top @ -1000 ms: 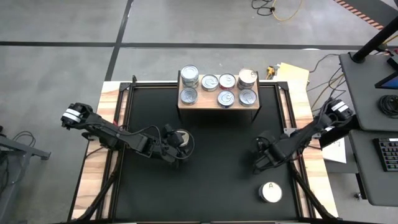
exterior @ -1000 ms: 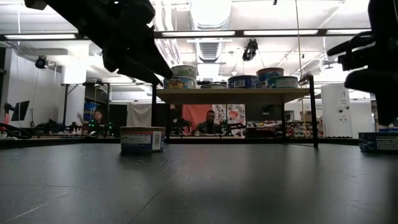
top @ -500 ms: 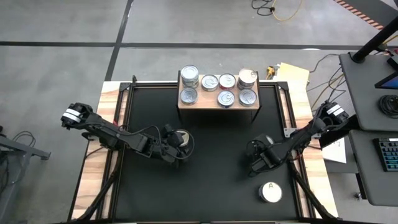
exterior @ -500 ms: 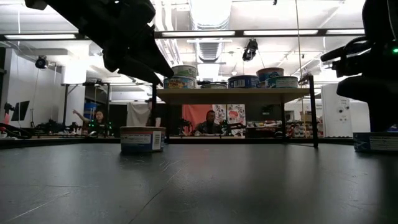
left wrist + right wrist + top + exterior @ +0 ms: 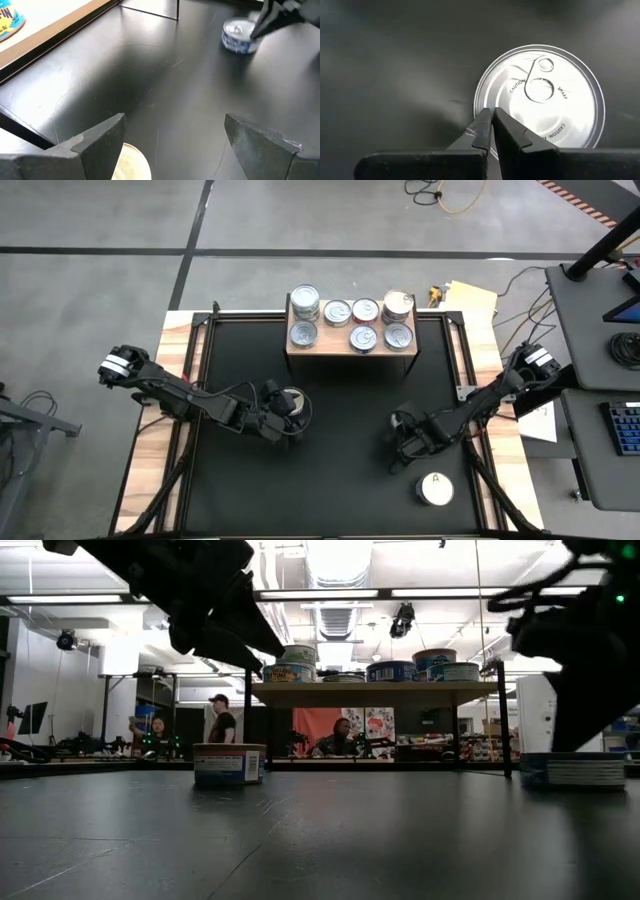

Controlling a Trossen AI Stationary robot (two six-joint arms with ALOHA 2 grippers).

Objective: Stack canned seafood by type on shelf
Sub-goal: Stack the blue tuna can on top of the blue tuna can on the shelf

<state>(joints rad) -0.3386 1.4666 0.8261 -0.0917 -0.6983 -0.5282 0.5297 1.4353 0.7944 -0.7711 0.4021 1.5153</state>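
Observation:
On the wooden shelf (image 5: 333, 340) at the table's far edge stand several tins (image 5: 365, 310), two piles two high. A pale-topped tin (image 5: 291, 400) stands on the black tabletop. My open left gripper (image 5: 286, 414) hovers over it, its fingers (image 5: 100, 142) wide apart and clear of the tin (image 5: 228, 763). My right gripper (image 5: 492, 112) is shut, its tips at a silver-topped, blue-labelled tin (image 5: 239, 36); in the high view the arm mostly hides that tin. A white-topped tin (image 5: 436, 489) stands near the front right. My right gripper's shut fingertips meet the silver tin's lid at its rim (image 5: 476, 97), on the side away from the pull ring. The fingers slant steeply down from the table's right. The tin (image 5: 572, 770) stands upright on the tabletop.
Bare black tabletop (image 5: 345, 450) lies between the two arms and in front of the shelf's dark legs (image 5: 503, 730). Wooden strips edge the table on the left and right. People stand in the room behind the shelf.
My right gripper has gone toward the table's left and near edges and tipped more steeply down, staying shut. The silver tin has slid along the tabletop with it, toward the left and a little nearer, still upright.

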